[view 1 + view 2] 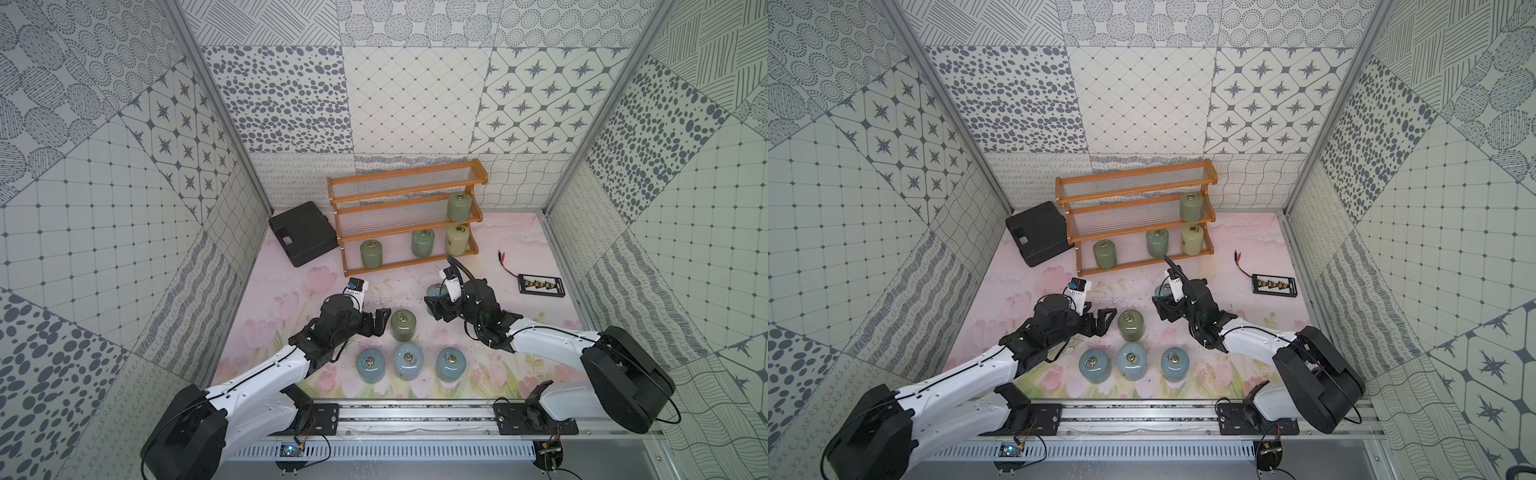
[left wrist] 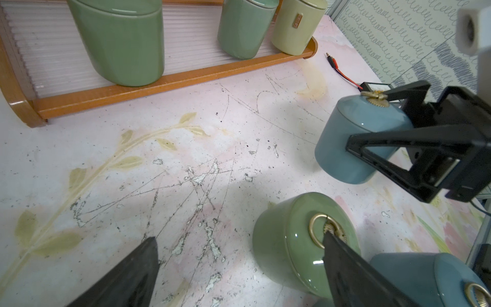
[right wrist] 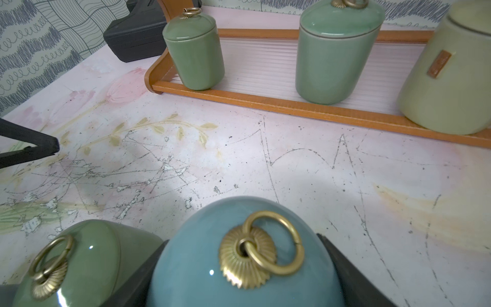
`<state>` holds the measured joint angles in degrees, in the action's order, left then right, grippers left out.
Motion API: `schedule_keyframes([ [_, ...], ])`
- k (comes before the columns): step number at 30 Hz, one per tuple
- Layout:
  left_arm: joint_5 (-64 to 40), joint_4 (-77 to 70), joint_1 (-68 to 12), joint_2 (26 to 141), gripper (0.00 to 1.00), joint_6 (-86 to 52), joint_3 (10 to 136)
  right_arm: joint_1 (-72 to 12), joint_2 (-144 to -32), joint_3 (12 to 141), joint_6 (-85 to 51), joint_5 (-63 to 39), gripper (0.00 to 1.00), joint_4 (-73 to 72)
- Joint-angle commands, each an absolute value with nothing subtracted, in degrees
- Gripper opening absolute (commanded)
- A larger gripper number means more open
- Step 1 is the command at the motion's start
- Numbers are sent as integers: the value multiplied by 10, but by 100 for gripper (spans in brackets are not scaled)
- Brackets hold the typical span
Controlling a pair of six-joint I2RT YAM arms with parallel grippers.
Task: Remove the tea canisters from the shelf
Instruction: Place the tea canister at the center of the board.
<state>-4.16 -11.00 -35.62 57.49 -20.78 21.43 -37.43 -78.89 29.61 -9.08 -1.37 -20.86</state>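
Left gripper (image 1: 384,322) hung open, nothing btwn its fingers, just behind the row of three blue canisters (image 1: 410,360) that stood nearest us by the front rail, on the table (image 1: 291,291). Those three were upright, long axis vert., brass rings up. Gripper's tips sat just beside the green canister on the table (image 1: 404,325), also upright. In the left wrist view one finger (image 2: 350,273) crossed in front of its ring.

Right gripper (image 1: 435,302) was clamped on the fourth blue canister (image 3: 186,252), a finger on each side of the body, lid up, approx upright. We cdn't tell if its base touched the table.

Further back we saw the shelf (image 1: 409,195) running crosswise, right end angled slightly away, tiers stepping down toward us. Bottom tier, left to right: left green canister (image 1: 371,254) at the end, centre green canister (image 1: 423,243), then pale yellow canister (image 1: 457,240) near it at the right end. Mid tier: upper green canister (image 1: 460,206) at the right end. All four upright, rings up. Yellow one carried a small brown tag (image 3: 439,63) on its side; we cdn't read any writing on it.

Black case (image 1: 302,239) lay just left of the shelf. Black board (image 1: 541,284) w/ a red-black lead lay well to the right.
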Motion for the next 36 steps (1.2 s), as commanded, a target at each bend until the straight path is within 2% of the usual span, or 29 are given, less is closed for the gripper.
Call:
schedule_keyframes([
  [1,-47,-125,-359,582,100,-204,222,-381,-769,286,-108,3,78,-294],
  [25,-53,-135,-361,608,100,-208,227,-404,-784,226,-154,38,79,-318],
  [36,-58,-137,-361,625,100,-201,239,-424,-782,210,-170,69,84,-322],
])
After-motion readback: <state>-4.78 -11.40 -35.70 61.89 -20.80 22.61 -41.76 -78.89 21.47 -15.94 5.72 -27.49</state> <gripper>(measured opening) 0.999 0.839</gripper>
